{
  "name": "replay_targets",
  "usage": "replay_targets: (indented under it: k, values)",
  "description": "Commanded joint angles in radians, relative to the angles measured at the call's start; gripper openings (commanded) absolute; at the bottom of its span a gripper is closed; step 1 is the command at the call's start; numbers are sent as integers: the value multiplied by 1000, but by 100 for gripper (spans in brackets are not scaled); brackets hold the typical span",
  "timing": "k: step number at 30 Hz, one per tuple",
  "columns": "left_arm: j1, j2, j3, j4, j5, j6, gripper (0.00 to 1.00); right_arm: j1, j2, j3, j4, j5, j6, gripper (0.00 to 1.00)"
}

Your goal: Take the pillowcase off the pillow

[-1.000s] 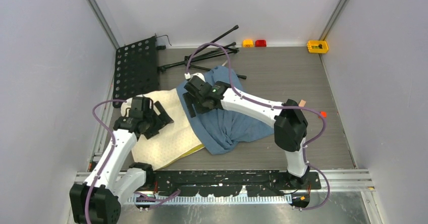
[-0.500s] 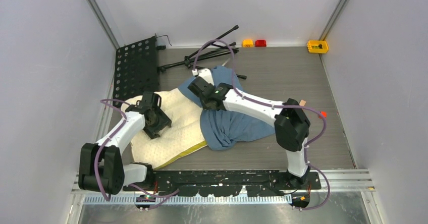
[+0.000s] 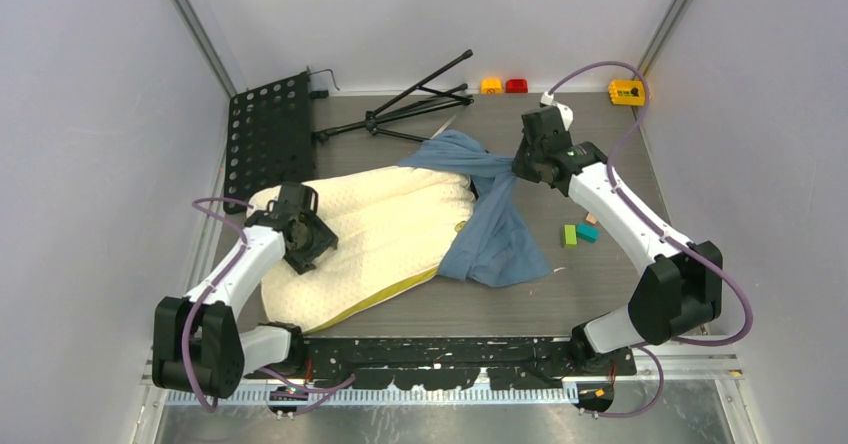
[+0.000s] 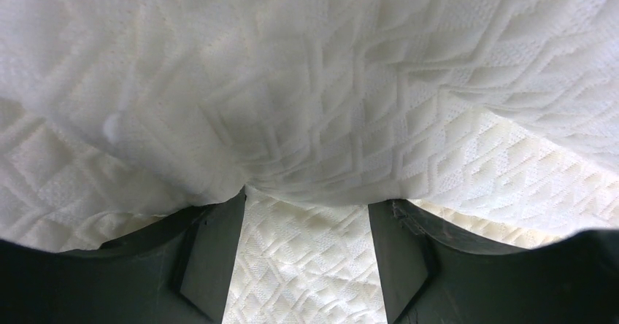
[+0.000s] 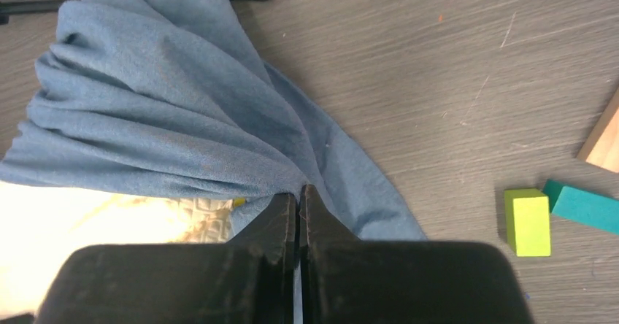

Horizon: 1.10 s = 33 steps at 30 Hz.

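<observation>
Far left, by the wall: a black perforated panel (image 3: 268,129) lying on the grey wood-grain table (image 3: 620,294). Just in front of it, the left gripper (image 3: 308,242), pressed down on the near-left part of the pillow (image 3: 395,229), a plump cream quilted cushion with yellow piping along its near edge, set slantwise across the left half of the table. From the left wrist, fingers (image 4: 208,265) apart and sunk into the quilt, a bulge of the fabric swelling between and beyond the tips; pinching or merely pressing, cannot tell. Behind the pillow, a folded black tripod (image 3: 410,112) along the back of the table. At centre, the pillowcase (image 3: 495,234), dusty blue and wrinkled, nearly all of it off the cushion and spread on the table just to its right, one edge overlapping the pillow's right end; from the right wrist, a cream corner peeking out from under the blue cloth. Right of centre, the right gripper (image 3: 528,161), fingers (image 5: 281,214) pressed together on a gathered ridge of the pillowcase, the cloth stretched in folds toward them. Near the cloth's right edge but apart from it, a green block (image 3: 569,235), a teal block (image 3: 587,232) touching it and a small wooden piece (image 3: 592,219). By the back wall, an orange block (image 3: 491,85) and a red block (image 3: 516,85) side by side; in the far right corner, a yellow block (image 3: 629,91)
</observation>
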Motion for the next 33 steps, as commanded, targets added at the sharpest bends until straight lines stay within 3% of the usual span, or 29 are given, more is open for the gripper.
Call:
replay_targets:
  k: [1,4,5,6,7,8,9,11,15,18,20,27,30,33]
  values:
    - [17,-20,-21,-65,-177,31,65,-63,-49,19,33,-21,-11,0]
    - [16,-59,5,-63,-146,88,63,-63,-40,44,12,-125,-40,5]
    - [15,-78,16,-47,-108,142,61,-62,-37,51,4,-177,-52,24]
    - [13,-104,34,-33,-54,196,61,-63,-32,57,-9,-219,-66,52]
    - [8,-121,51,-21,-1,248,62,-63,-27,63,-20,-272,-78,72]
    - [-2,-142,71,-16,59,301,64,-62,-21,66,-31,-328,-86,82]
    - [-13,-159,93,-20,104,342,67,-57,-15,70,-42,-374,-94,84]
    - [-52,-195,139,-41,147,385,76,-21,-11,65,-62,-416,-114,85]
    - [-164,-226,238,-104,142,410,95,128,-28,52,-102,-351,-154,87]
    - [-280,-217,280,-101,132,439,97,208,-57,23,-102,-330,-136,88]
    - [-381,-186,310,-107,52,479,97,239,-76,-6,-93,-340,-118,88]
    - [-666,-98,331,-50,-72,720,97,260,-97,-118,-95,-275,-79,89]
    - [-783,-86,286,45,-156,847,96,260,-102,-152,-82,-233,-62,74]
    - [-905,-62,252,110,-227,970,97,260,-106,-171,-68,-219,-34,54]
